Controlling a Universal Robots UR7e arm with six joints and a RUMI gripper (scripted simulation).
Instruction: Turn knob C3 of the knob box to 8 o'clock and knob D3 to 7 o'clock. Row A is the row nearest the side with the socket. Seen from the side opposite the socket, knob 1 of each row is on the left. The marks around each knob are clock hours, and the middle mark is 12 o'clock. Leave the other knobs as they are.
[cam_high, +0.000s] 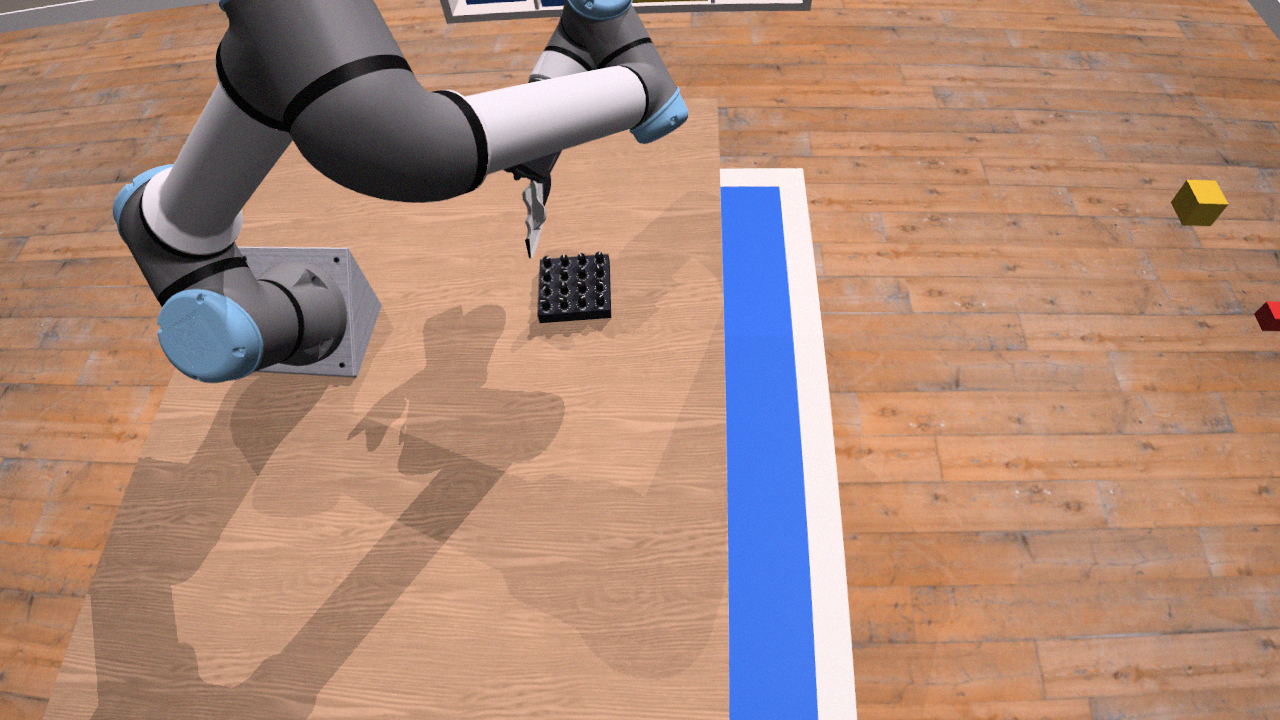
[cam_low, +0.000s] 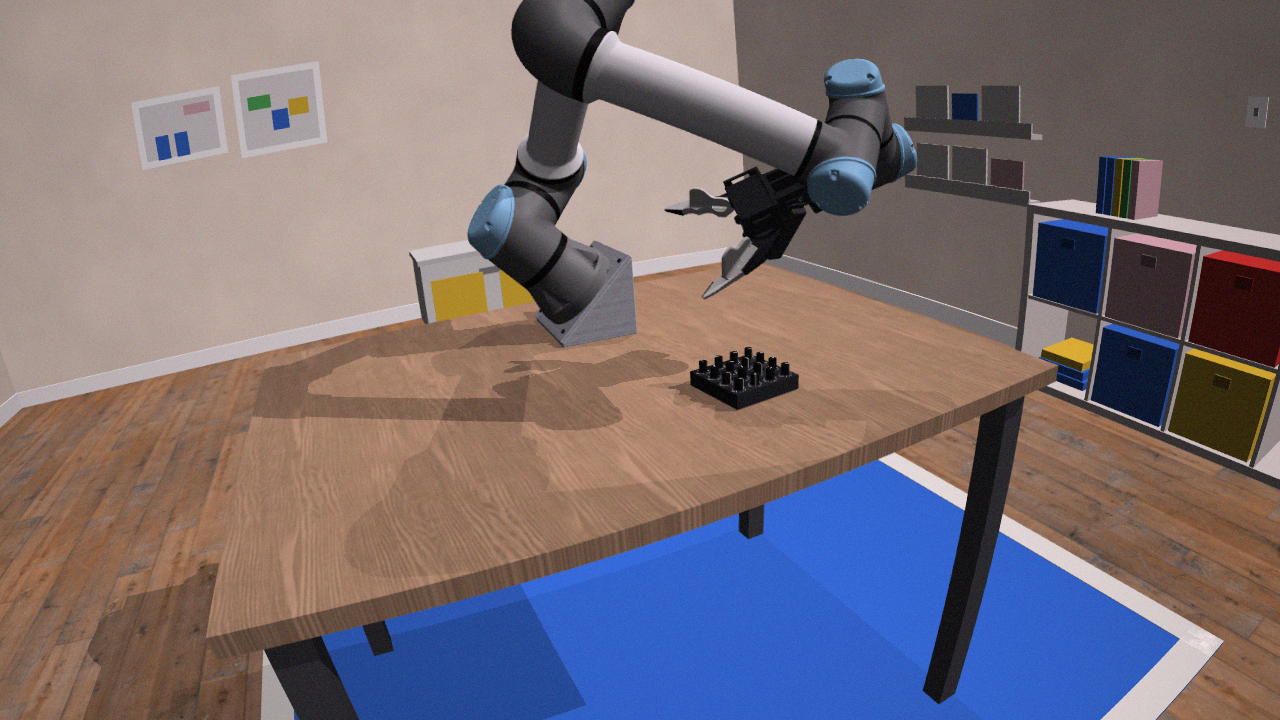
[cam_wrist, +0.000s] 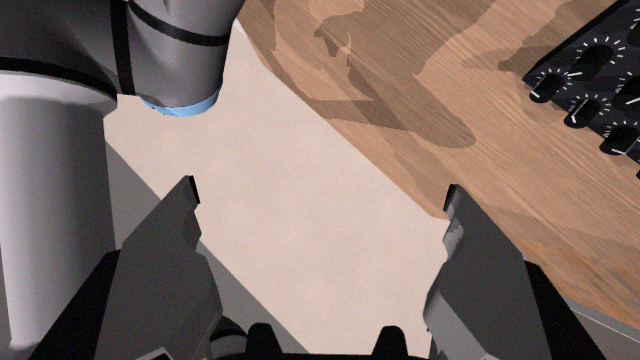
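The black knob box (cam_high: 574, 287) lies on the wooden table, with several small black knobs in a grid. It also shows in the exterior view (cam_low: 743, 377) and at the right edge of the wrist view (cam_wrist: 595, 95), where white hour marks ring each knob. My gripper (cam_low: 711, 246) hangs high above the table, up and to the far side of the box, tilted sideways. Its fingers stand wide open and empty in the wrist view (cam_wrist: 320, 192). In the overhead view one finger (cam_high: 534, 219) points down just beyond the box's far left corner.
The arm's grey base block (cam_high: 313, 308) stands on the table left of the box. The table's right edge borders a blue mat (cam_high: 760, 447). Shelves with coloured bins (cam_low: 1154, 322) stand off to the right.
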